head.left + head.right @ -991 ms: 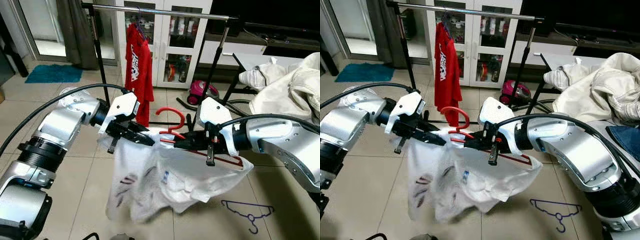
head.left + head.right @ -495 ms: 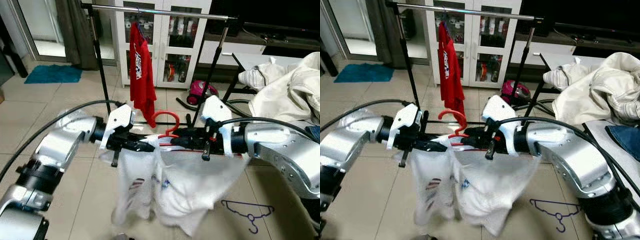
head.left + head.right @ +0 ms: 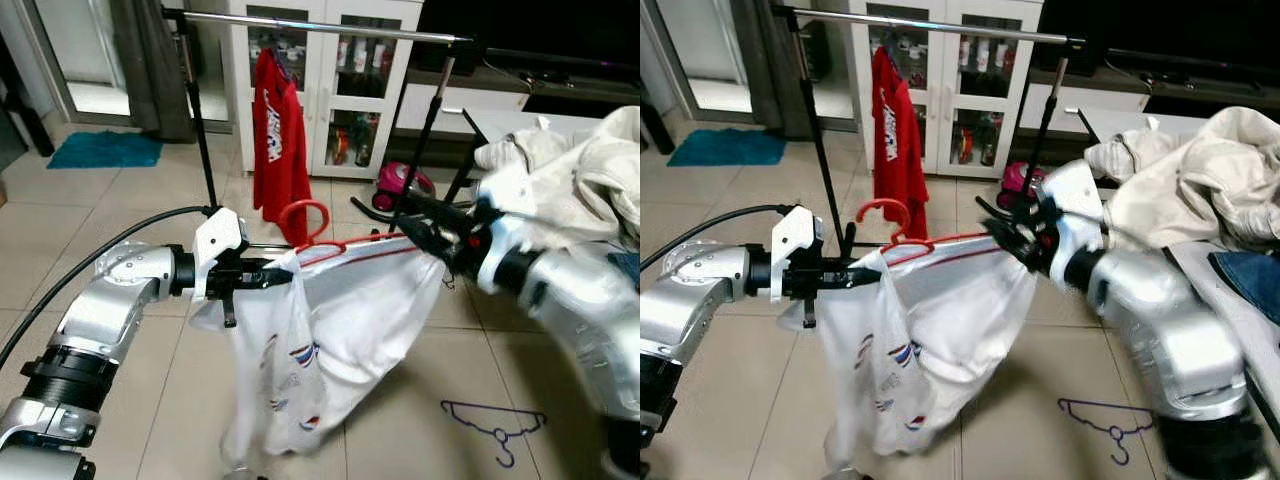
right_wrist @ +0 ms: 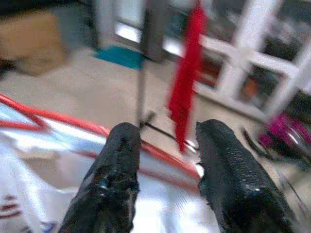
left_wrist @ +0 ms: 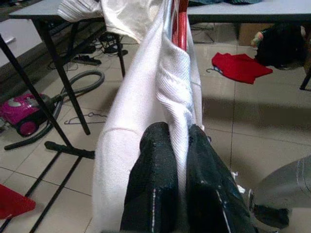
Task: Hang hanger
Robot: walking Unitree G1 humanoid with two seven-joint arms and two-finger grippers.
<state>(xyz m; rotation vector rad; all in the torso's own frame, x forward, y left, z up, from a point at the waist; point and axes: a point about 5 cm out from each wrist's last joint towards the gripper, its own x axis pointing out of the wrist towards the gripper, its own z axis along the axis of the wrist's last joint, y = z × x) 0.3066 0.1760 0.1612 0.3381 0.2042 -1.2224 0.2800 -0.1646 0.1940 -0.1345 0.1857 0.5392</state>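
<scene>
Two grippers flanked a red hanger (image 3: 318, 232) carrying a white printed T-shirt (image 3: 335, 330), in front of and below the garment rack's rail (image 3: 320, 24); the left gripper (image 3: 268, 273) gripped the shirt's shoulder, the right gripper (image 3: 412, 222) sat at the hanger's far end; a red T-shirt (image 3: 279, 140) hung from the rail, a purple hanger (image 3: 498, 425) lay on the floor nearby; in the left wrist view, the fingers (image 5: 154, 184) were pinched together on white fabric beside the red hanger; in the right wrist view, the fingers (image 4: 112, 174) stood apart, gripping nothing, the hanger's red bar just beyond them.
</scene>
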